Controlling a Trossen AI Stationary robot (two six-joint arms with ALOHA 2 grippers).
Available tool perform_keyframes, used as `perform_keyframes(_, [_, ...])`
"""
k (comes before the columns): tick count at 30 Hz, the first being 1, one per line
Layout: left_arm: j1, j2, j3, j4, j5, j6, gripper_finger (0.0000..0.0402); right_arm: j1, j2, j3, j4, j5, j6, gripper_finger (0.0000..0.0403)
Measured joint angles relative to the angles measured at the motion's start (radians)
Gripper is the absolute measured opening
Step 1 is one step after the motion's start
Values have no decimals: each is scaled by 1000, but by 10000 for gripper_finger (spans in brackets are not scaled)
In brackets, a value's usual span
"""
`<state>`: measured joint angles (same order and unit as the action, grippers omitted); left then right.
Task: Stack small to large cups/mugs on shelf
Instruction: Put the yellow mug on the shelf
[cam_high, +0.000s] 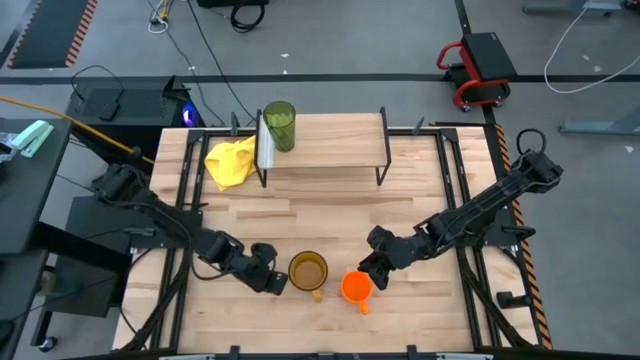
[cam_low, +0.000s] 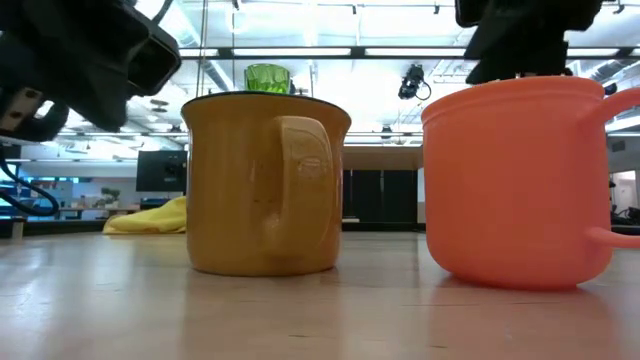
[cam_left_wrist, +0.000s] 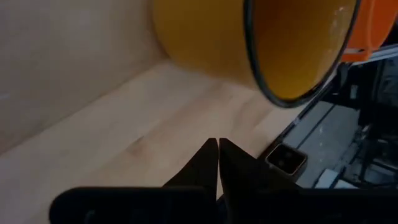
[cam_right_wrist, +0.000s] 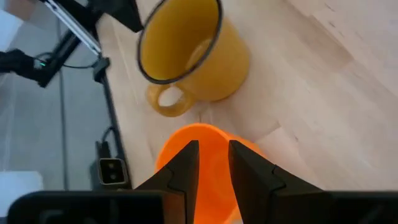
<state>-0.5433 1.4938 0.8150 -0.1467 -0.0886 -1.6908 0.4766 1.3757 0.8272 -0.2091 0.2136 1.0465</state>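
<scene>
My right claw (cam_high: 374, 270) hangs just above the small orange mug (cam_high: 356, 287) at the desk's (cam_high: 330, 215) near edge, fingers slightly apart over its rim. If they close off-centre, I judge the light mug could tip or skid into the yellow-brown mug (cam_high: 307, 270) just beside it. My left claw (cam_high: 272, 281) sits low beside that wider mug, fingers pressed together, empty. Both arms stretch low and inward from the desk's sides. The green tumbler (cam_high: 279, 125) stands on the shelf (cam_high: 330, 140) at the far side.
</scene>
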Motion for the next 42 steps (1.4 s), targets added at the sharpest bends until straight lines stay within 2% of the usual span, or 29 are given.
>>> perform_keyframes(5, [4, 90, 0, 161, 1, -1, 19, -38, 4, 0, 0, 5, -34, 94])
perform_keyframes(9, [3, 134, 0, 215, -3, -27, 22, -43, 4, 0, 0, 3, -48, 94])
perform_keyframes(16, [17, 164, 0, 271, -113, -48, 14, -45, 4, 0, 0, 3, -56, 94])
perform_keyframes(28, [168, 165, 0, 269, -137, 117, 21, -91, 4, 0, 1, 10, -114, 94])
perform_keyframes(36, [236, 165, 0, 270, -144, 240, 8, -128, 4, 0, -4, 26, -161, 94])
perform_keyframes(42, [277, 165, -2, 313, -124, 289, 26, -157, 4, 0, -8, 9, -174, 94])
